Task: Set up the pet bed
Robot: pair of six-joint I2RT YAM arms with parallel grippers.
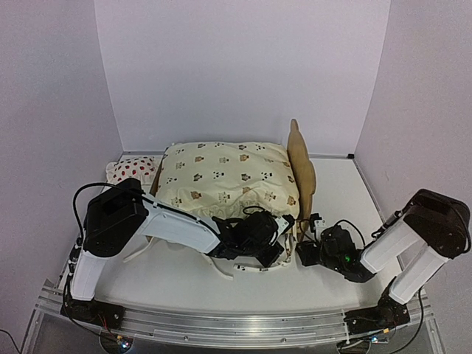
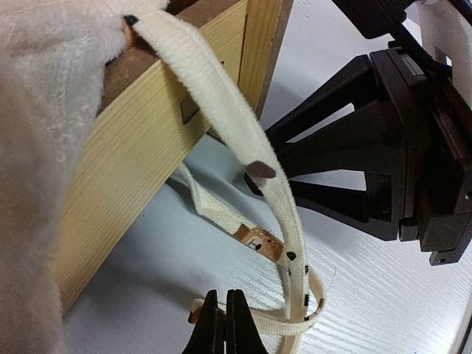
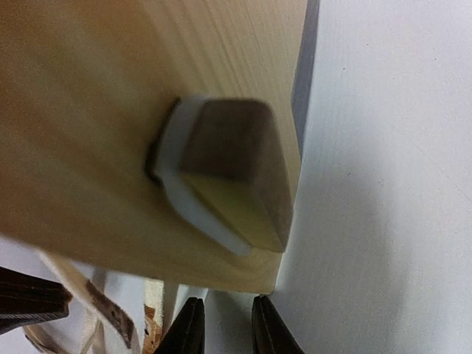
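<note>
Centre of top view: light plywood pet bed frame [image 1: 301, 166] on white worktop [image 1: 339, 199], cream animal-print cover [image 1: 225, 173] on top. Left hand [image 2: 225, 310] pinching cream fabric tie [image 2: 214, 88]; right hand [image 3: 225, 313] slightly spread, nothing between, at bed's corner.

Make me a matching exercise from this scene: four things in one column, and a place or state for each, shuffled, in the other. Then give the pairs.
Column one
1. strawberry pillow
2. animal-print cushion
3. left gripper
4. right gripper

Column two
A. jaws shut
B. lying on the pet bed
C. off the bed, past the end opposite the headboard
D. jaws a little apart

Pairs: 1-C, 2-B, 3-A, 4-D
</note>
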